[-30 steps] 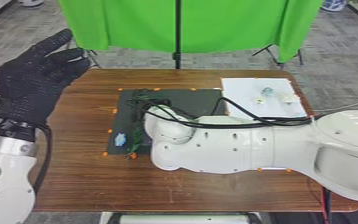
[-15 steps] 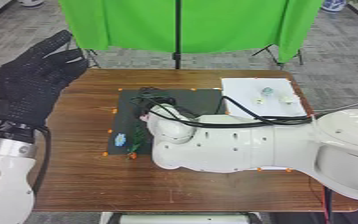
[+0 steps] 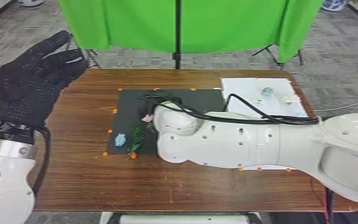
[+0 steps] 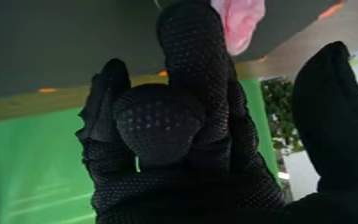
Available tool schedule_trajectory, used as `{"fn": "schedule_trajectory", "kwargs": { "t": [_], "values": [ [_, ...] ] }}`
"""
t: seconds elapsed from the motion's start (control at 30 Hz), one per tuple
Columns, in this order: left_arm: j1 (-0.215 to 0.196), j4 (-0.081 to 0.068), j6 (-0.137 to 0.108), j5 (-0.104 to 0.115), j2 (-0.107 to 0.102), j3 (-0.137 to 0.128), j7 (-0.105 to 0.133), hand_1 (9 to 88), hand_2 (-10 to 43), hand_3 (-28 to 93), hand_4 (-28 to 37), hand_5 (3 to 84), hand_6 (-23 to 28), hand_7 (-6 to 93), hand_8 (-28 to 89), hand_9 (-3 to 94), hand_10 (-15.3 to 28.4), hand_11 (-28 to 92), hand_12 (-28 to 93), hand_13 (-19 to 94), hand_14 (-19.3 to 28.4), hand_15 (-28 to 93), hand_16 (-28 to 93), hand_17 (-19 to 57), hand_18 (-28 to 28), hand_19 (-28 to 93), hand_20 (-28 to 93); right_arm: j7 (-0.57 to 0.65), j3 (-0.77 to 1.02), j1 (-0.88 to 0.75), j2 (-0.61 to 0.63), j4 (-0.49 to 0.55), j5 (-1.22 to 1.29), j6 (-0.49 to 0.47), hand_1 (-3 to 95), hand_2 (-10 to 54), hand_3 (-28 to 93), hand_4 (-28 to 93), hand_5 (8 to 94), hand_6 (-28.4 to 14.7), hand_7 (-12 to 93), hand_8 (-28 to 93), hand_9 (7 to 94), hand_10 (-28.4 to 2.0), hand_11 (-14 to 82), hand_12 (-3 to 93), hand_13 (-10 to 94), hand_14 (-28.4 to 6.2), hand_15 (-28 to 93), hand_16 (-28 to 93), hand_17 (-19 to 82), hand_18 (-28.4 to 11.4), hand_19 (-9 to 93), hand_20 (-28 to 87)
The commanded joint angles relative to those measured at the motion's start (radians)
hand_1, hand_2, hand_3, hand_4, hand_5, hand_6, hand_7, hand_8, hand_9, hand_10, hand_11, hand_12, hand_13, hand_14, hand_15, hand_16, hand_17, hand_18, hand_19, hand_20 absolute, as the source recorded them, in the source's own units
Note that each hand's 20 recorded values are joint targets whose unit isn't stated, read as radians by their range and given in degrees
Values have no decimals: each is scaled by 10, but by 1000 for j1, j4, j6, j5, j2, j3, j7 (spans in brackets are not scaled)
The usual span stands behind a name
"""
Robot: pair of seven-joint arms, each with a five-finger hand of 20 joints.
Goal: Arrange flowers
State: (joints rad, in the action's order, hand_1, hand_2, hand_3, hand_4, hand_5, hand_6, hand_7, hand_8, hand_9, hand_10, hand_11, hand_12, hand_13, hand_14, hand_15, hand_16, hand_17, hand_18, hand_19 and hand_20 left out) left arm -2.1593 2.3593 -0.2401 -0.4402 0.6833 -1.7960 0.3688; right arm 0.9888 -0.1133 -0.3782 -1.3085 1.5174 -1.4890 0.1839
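- Pink flower [image 3: 147,118]: pale, soft-petalled, on the dark mat [image 3: 131,107], between the surface's [image 3: 87,185] middle and left edge.
- Green foliage [image 3: 137,140]: slender, feathery, nearer the front edge.
- Right robot hand [image 4: 193,187]: released, beside pink petals.
- Left robot hand [image 3: 35,80]: open, empty.

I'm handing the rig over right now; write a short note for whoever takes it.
Left hand: open, raised over the table's left side, empty.
Right hand: open, empty, near the pink flower.
Things: pink flower and green stem on the dark mat; small bluish item on the white sheet.
Done: flower and stem are on the mat.
Left: probably adjusting them; I can't tell whether the layout is final.
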Motion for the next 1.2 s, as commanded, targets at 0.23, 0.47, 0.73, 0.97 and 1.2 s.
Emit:
{"fn": "schedule_trajectory", "kwargs": {
  "t": [0.23,0.47,0.73,0.97,1.2],
  "values": [
    [-13,0,-4,13,-5,3,11,230,70,801,-233,378,103,185,-111,356,213,313,113,261,284,553,-104,-72,255,613,153,-29,27,-8,5,5,43,-55,266,7,758,-260,596,-21,113,-119,858,-132,342,191,793,-82,753,203,326,-229,931,182],
    [-7,-1,-6,16,-3,9,8,231,71,800,-234,378,103,184,-111,356,213,313,114,262,284,553,-105,-72,255,613,153,-44,23,-7,3,17,24,-55,265,14,751,-263,584,-16,116,-121,855,-132,344,190,787,-85,758,198,319,-228,929,179],
    [-21,0,-15,17,-4,4,5,230,72,800,-234,379,104,184,-111,357,212,313,113,261,284,553,-105,-72,255,613,153,-59,45,-19,13,29,33,-58,263,19,747,-262,550,-2,120,-122,851,-132,345,187,782,-88,757,192,315,-228,927,179],
    [-32,3,-23,14,10,-4,-10,230,72,800,-234,379,104,184,-111,357,212,314,113,261,284,553,-105,-72,255,614,153,-65,39,-14,20,48,11,-34,267,17,749,-263,545,6,127,-126,851,-133,344,184,782,-88,756,189,314,-229,925,179],
    [-37,3,-41,6,44,-15,-52,231,72,800,-234,378,103,185,-111,358,213,314,113,263,284,553,-105,-72,255,614,153,-66,48,-10,68,65,-47,17,271,17,753,-262,573,3,132,-127,858,-132,339,182,789,-88,750,185,322,-230,922,177]
  ]
}}
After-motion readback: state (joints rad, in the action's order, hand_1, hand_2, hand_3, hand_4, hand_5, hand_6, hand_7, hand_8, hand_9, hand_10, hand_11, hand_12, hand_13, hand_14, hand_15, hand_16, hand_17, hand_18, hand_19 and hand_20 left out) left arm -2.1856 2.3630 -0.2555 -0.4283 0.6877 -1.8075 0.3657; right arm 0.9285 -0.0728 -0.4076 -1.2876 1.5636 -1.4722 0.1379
